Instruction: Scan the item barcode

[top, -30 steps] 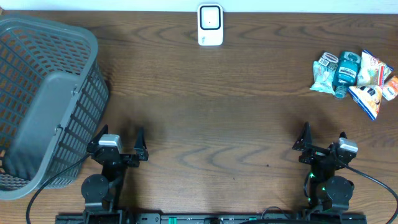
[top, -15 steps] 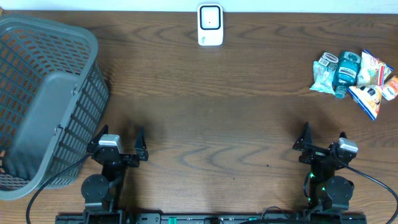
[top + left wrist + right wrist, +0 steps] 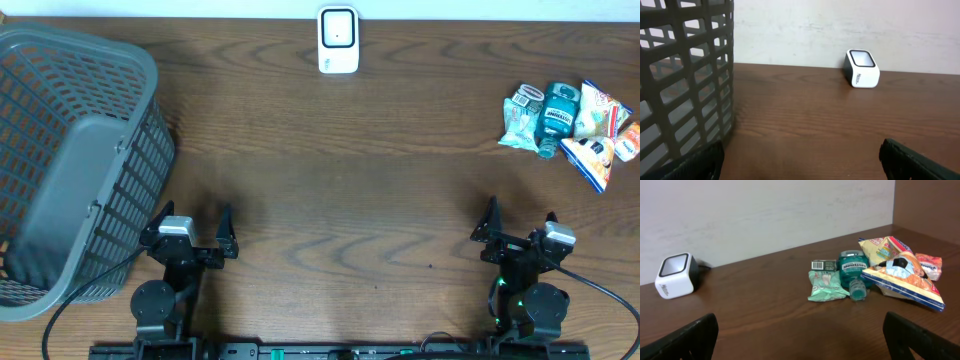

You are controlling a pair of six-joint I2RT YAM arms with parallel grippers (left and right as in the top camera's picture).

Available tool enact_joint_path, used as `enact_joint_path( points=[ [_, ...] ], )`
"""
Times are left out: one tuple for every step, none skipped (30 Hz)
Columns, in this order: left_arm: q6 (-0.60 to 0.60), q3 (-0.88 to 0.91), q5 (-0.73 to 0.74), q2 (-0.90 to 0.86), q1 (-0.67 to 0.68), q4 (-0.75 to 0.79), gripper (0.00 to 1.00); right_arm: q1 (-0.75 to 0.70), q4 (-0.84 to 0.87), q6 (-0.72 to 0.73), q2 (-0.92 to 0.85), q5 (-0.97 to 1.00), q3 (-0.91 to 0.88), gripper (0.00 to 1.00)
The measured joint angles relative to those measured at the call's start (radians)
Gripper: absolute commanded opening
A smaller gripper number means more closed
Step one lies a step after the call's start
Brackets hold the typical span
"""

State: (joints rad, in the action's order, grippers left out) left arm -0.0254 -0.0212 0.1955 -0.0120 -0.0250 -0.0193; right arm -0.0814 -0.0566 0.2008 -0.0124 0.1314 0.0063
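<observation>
Your left end effector (image 3: 193, 225) sits at the lower left of the overhead frame, fingers spread wide apart with nothing between them. Your right end effector (image 3: 520, 222) sits at the lower right, also spread wide and empty. Both hang low over the brown wooden desk (image 3: 350, 180), the left one right beside the basket, the right one well apart from everything on it. The items to scan lie in a small heap at the upper right of the frame: a teal bottle (image 3: 556, 118) on its side, a green packet (image 3: 520, 122) touching its left side, and snack bags (image 3: 590, 152) piled against its right. The white scanner (image 3: 338, 40) stands at the top centre, against the desk's far edge. A grey slatted basket (image 3: 140, 170) fills the left of the frame, just beside your left arm.
</observation>
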Motion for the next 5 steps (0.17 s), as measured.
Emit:
enact_joint_path(
  points=[
    [0.0, 0.0, 0.0, 0.0, 0.0, 0.0, 0.98, 0.0, 0.0, 0.0, 0.0, 0.0, 0.0, 0.99],
    [0.0, 0.0, 0.0, 0.0, 0.0, 0.0, 0.98, 0.0, 0.0, 0.0, 0.0, 0.0, 0.0, 0.99],
    [0.0, 0.0, 0.0, 0.0, 0.0, 0.0, 0.98, 0.0, 0.0, 0.0, 0.0, 0.0, 0.0, 0.99],
    [0.0, 0.0, 0.0, 0.0, 0.0, 0.0, 0.98, 0.0, 0.0, 0.0, 0.0, 0.0, 0.0, 0.99],
    [0.0, 0.0, 0.0, 0.0, 0.0, 0.0, 0.98, 0.0, 0.0, 0.0, 0.0, 0.0, 0.0, 0.99]
  ],
)
